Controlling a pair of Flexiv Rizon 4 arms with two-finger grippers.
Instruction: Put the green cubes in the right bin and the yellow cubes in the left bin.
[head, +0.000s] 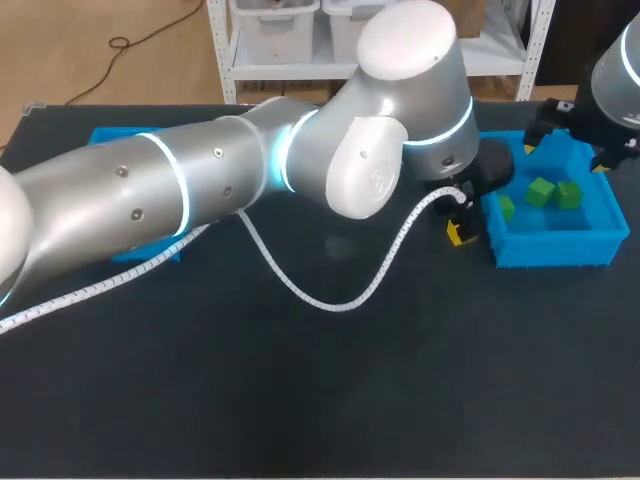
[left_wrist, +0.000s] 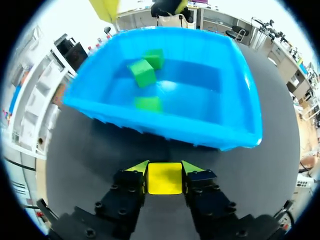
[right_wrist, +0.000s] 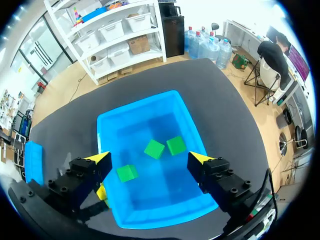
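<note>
Left fingers (left_wrist: 140, 168) clamp yellow cube (left_wrist: 164, 178); right fingers (right_wrist: 97, 160) apart over right bin (right_wrist: 150, 125); left arm (head: 200, 180) hides most of left bin (head: 112, 136).

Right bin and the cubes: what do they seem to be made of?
The right bin: smooth blue plastic by its look, bright sheen on the floor. The green cubes: matte, crisp edges, maybe foam or painted wood; unclear. The yellow cube: same matte look.

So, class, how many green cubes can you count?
3 green cubes, all in the right bin: two side by side near its middle, one by the wall nearest the left gripper. The left arm could hide more.
</note>
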